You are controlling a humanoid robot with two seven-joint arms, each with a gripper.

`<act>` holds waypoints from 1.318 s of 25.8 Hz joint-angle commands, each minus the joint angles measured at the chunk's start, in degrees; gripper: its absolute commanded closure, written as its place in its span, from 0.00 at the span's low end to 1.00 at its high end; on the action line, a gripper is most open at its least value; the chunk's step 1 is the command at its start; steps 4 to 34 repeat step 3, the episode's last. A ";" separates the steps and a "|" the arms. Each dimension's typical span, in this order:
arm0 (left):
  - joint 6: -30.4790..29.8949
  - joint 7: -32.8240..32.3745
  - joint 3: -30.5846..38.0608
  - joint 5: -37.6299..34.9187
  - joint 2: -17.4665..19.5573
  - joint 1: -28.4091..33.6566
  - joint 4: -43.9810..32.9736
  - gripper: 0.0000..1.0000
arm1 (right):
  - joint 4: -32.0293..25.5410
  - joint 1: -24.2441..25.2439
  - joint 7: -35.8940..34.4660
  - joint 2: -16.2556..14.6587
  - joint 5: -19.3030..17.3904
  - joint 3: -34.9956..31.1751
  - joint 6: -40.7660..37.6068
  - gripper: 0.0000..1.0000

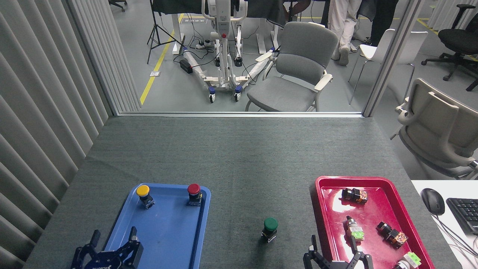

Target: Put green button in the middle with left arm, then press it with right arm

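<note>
The green button (270, 225) stood upright on the bare surface (239, 160) between the two trays. Both tools, left (112, 243) and right (333, 249), were spread wide and empty. The right one should close up, then push straight down on the cap.

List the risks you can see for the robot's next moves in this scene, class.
The green button stands alone on the grey cloth, so a glancing press might tip it. The right claw hovers over the red tray rim and could catch it when lowering. The left claw sits open over the blue tray edge.
</note>
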 commanded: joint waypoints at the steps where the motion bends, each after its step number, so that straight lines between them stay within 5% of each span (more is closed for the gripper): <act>1: -1.30 -0.45 -0.29 0.16 -0.09 -2.49 2.55 0.00 | 0.03 0.28 0.06 -0.09 0.00 0.00 0.12 0.00; 34: -2.18 -0.36 -0.29 0.16 0.26 -2.75 2.55 0.00 | 0.11 0.28 0.06 -0.09 -0.35 0.00 0.29 0.00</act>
